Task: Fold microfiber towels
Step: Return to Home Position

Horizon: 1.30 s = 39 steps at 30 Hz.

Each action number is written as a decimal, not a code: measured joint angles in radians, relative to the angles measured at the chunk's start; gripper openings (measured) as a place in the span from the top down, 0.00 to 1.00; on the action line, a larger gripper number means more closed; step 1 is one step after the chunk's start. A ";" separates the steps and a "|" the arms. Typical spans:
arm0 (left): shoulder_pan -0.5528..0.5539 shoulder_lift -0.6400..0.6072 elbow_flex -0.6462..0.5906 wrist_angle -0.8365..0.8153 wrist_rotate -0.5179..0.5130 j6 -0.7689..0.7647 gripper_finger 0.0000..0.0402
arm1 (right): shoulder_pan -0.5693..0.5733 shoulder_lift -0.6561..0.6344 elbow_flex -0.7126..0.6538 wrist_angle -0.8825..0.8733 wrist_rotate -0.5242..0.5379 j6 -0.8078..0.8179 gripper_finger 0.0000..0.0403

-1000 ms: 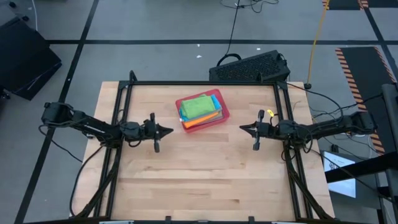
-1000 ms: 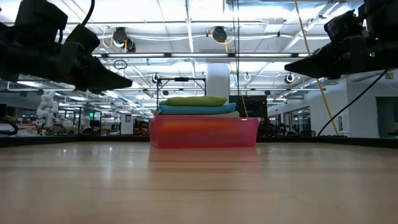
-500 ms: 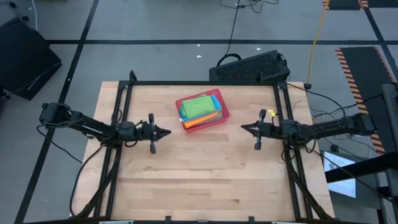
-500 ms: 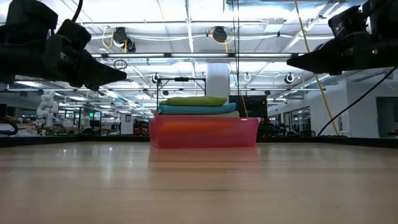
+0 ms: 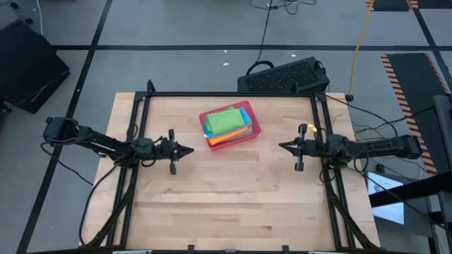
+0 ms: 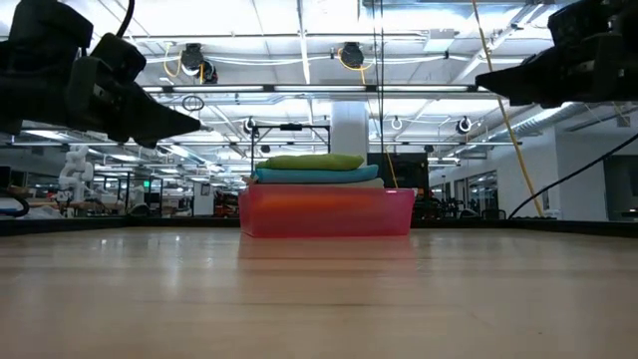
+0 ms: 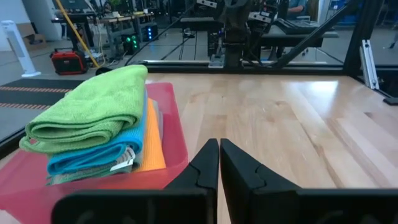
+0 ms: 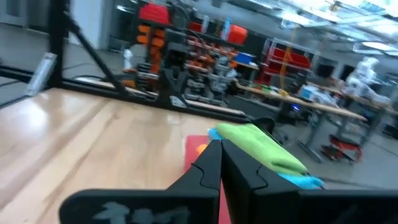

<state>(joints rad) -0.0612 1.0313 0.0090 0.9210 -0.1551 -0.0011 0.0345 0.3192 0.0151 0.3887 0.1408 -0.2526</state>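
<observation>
1. The bench (image 5: 226, 204) is pale wood inside a black frame. On the floor behind its far edge lies a black keyboard-shaped object (image 5: 282, 76), and a yellow cable (image 5: 360, 35) runs across the floor near it.
2. One red tray (image 5: 255, 132) sits on the far half of the bench, about midway between the two arms and turned slightly askew.
3. The microfiber towels (image 5: 227, 121) lie folded in a single pile inside the tray and rise above its wall. Four colours can be told apart: bright green on top, bright blue under it, then a dull grey-green layer, with orange showing along one edge. Any others in the pile cannot be counted.
4. The left tool (image 5: 189, 149) hangs above the bench on the tray's left, well apart from it and pointing inward. Its fingers (image 7: 208, 163) are pressed together, gripping nothing.
5. The right tool (image 5: 282, 147) hangs above the bench on the tray's right, also well apart from it and pointing inward. Its fingers (image 8: 210, 163) are likewise closed against each other, with nothing between them.
</observation>
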 joint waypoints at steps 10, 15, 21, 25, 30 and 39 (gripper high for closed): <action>0.000 0.000 0.000 0.011 0.000 0.022 0.95 | 0.000 -0.205 0.000 -0.162 -0.012 -0.027 1.00; 0.000 0.000 0.000 0.014 0.000 0.034 0.95 | 0.000 -0.299 0.000 -0.218 -0.012 -0.033 1.00; 0.000 0.000 0.000 0.024 0.000 0.040 0.95 | 0.000 -0.316 0.000 -0.233 -0.010 -0.010 1.00; 0.000 0.000 0.000 0.024 0.000 0.049 0.95 | 0.000 -0.316 0.000 -0.242 -0.008 -0.003 1.00; 0.000 0.000 0.000 0.025 0.002 0.048 0.95 | 0.000 -0.316 0.000 -0.250 -0.010 -0.030 1.00; 0.009 -0.080 0.001 -0.062 0.088 0.051 0.95 | 0.000 -0.316 -0.001 -0.257 -0.010 -0.023 1.00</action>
<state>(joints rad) -0.0521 0.9513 0.0097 0.8593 -0.0675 0.0502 0.0345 0.0029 0.0143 0.1319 0.1307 -0.2752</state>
